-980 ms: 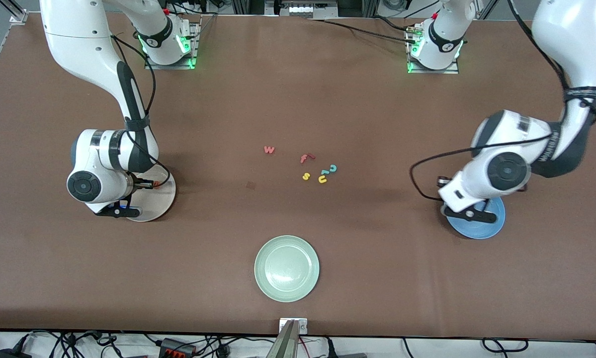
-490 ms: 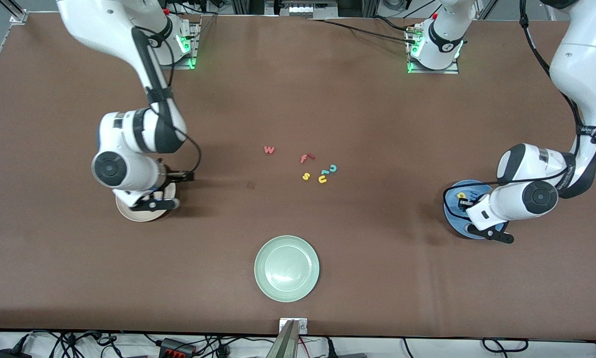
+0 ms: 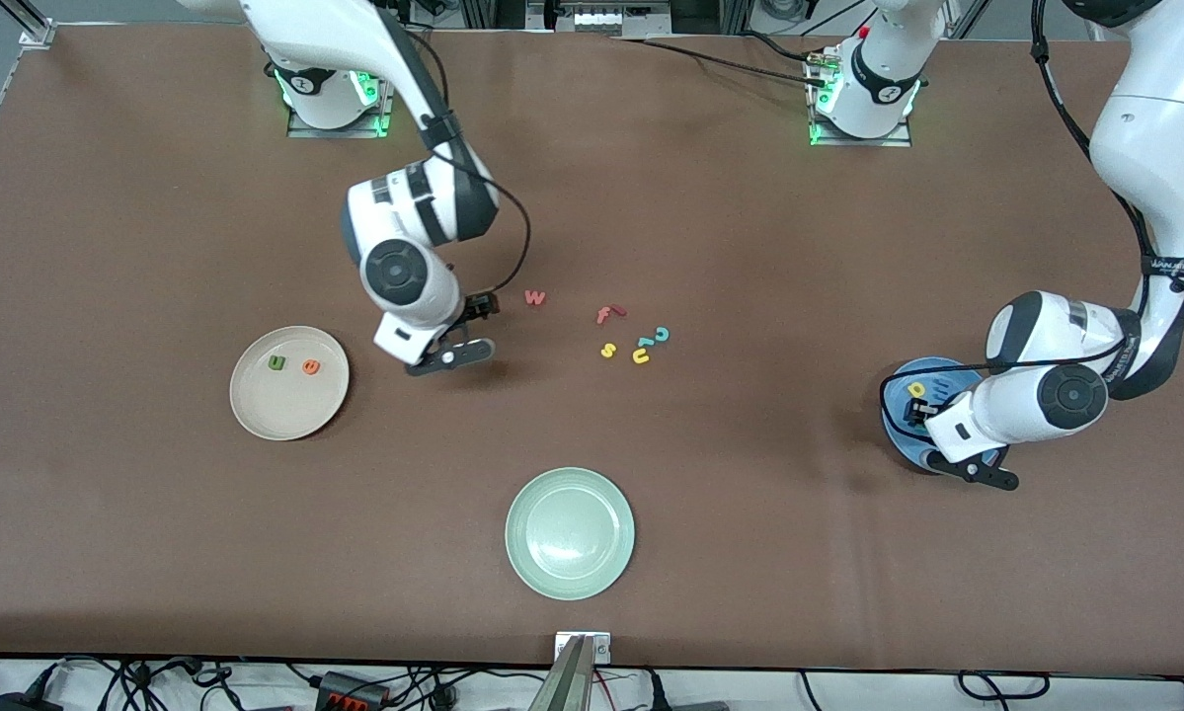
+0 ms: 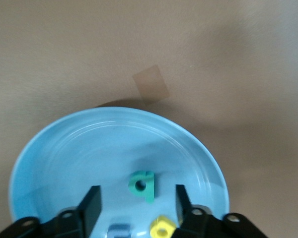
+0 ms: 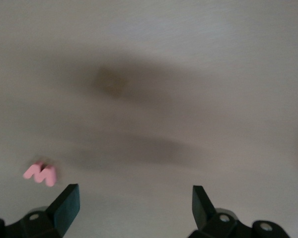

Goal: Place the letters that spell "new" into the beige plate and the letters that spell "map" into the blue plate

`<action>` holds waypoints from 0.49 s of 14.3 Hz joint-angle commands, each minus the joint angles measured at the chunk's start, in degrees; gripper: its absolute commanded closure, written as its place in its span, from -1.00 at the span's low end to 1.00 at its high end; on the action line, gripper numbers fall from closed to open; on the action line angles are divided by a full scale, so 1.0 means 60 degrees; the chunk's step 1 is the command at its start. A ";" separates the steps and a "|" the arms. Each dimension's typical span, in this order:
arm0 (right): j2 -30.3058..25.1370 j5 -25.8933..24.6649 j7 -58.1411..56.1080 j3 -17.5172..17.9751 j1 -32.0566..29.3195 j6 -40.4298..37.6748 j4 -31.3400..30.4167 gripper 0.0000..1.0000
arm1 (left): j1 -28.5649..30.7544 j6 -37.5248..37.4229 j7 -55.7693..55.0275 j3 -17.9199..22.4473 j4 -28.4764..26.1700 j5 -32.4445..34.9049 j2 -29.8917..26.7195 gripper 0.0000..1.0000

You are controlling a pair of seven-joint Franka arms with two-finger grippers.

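The beige plate (image 3: 256, 405) holds the green "n" (image 3: 276, 362) and the orange "e" (image 3: 311, 367). My right gripper (image 3: 481, 308) hangs open with nothing in it, just beside the pinkish-red "w" (image 3: 535, 297), which lies on the table. In the right wrist view the "w" (image 5: 40, 173) lies off to one side of the open right gripper (image 5: 134, 204). My left gripper (image 4: 137, 206) stands open low over the blue plate (image 4: 64, 148). The teal "p" (image 4: 143, 185) lies between its fingers, with the yellow "a" (image 4: 163, 228) and the blue "m" (image 4: 120, 231) beside it.
A pale green plate (image 3: 570, 533) sits nearer the front camera, mid-table. A red "f" (image 3: 606, 315), yellow "s" (image 3: 608, 350), yellow "u" (image 3: 641, 356) and teal "c" (image 3: 661, 335) lie clustered mid-table beside the "w", toward the left arm's end.
My right arm left the beige plate, where the orange "e" now lies, and swung open to beside the "w". My left gripper opened over the blue plate, releasing the teal "p".
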 commanded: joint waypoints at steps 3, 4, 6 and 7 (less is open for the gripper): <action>0.0090 0.0115 -0.2326 -0.0082 0.0696 0.0315 -0.0134 -1.00 | 0.0127 -0.1436 0.0009 -0.1261 0.0029 0.0048 -0.1891 -1.00; 0.0119 0.0115 -0.3102 -0.0068 0.0726 0.0345 -0.0133 -1.00 | 0.0141 -0.1757 0.0009 -0.1452 0.0160 0.0033 -0.2184 -1.00; 0.0309 0.0129 -0.4670 -0.0053 0.0973 0.0592 -0.0104 -1.00 | 0.0142 -0.2911 0.0038 -0.1701 0.0947 -0.0621 -0.2508 -1.00; 0.0455 0.0130 -0.5345 -0.0053 0.1178 0.0869 -0.0104 -1.00 | 0.0127 -0.3672 0.0110 -0.1775 0.1561 -0.0945 -0.2509 -1.00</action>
